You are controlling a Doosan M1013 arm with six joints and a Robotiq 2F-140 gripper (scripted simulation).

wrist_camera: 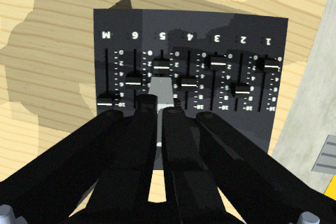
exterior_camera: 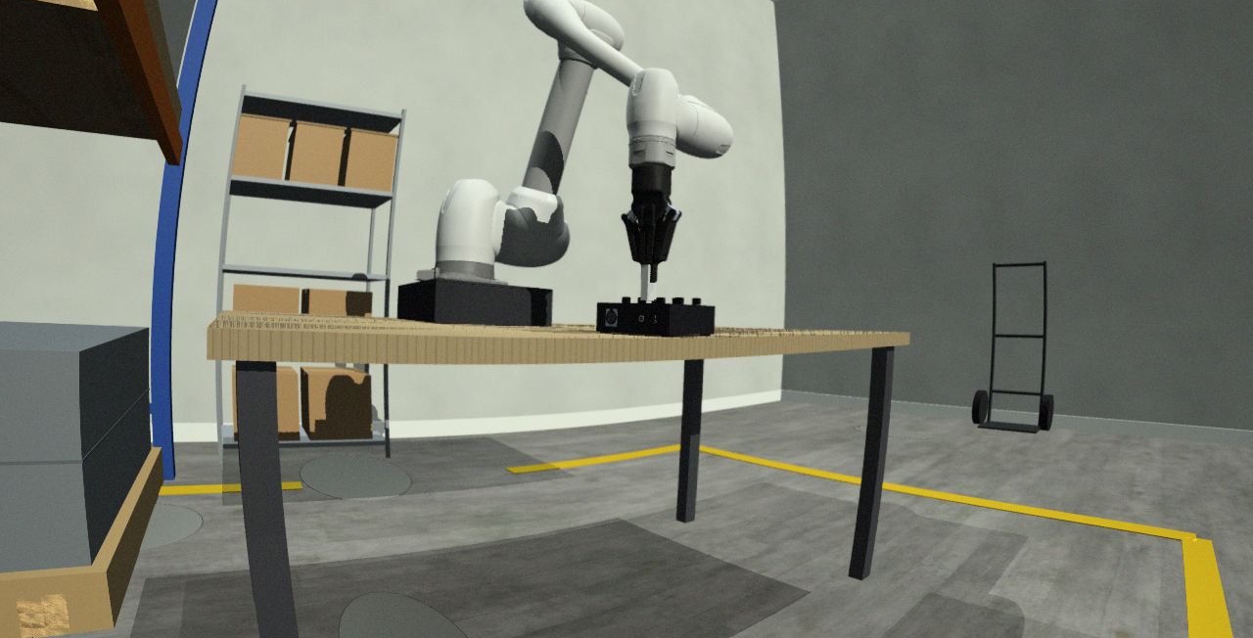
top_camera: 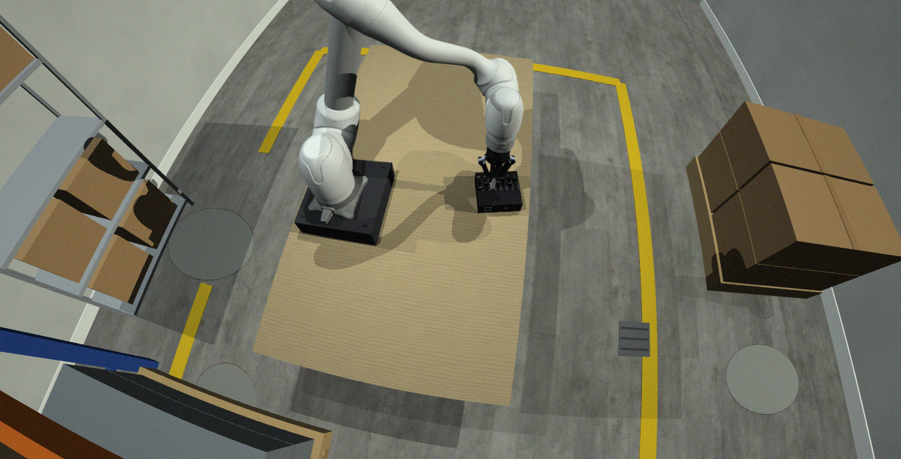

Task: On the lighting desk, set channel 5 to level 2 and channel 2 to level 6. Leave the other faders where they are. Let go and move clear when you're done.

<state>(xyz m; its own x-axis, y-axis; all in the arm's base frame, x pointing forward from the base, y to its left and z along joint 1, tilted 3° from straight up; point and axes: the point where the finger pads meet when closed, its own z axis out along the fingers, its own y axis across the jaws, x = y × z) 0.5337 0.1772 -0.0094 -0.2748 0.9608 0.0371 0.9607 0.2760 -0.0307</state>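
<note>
The black lighting desk (top_camera: pixel 502 201) (exterior_camera: pixel 676 319) (wrist_camera: pixel 140 24) lies on the wooden table (top_camera: pixel 390 330) (exterior_camera: pixel 526 344). In the wrist view its slots read M, 6, 5, 4, 3, 2, 1 from left to right. My gripper (top_camera: pixel 493 177) (exterior_camera: pixel 645 280) (wrist_camera: pixel 160 93) is shut and empty. It points straight down, and its grey fingertips stand just on the near side of the channel 5 fader cap (wrist_camera: pixel 162 66). That cap sits near the far end of its slot. The channel 2 cap (wrist_camera: pixel 242 91) sits toward the near end of its slot, well to the right of my fingers.
The arm's black base (top_camera: pixel 372 204) (exterior_camera: pixel 473 301) stands on the table left of the desk. A shelf with cartons (top_camera: pixel 94 204) (exterior_camera: pixel 306 196) is off to the left. Stacked cartons (top_camera: pixel 787 198) and a hand truck (exterior_camera: pixel 1016 344) stand on the floor.
</note>
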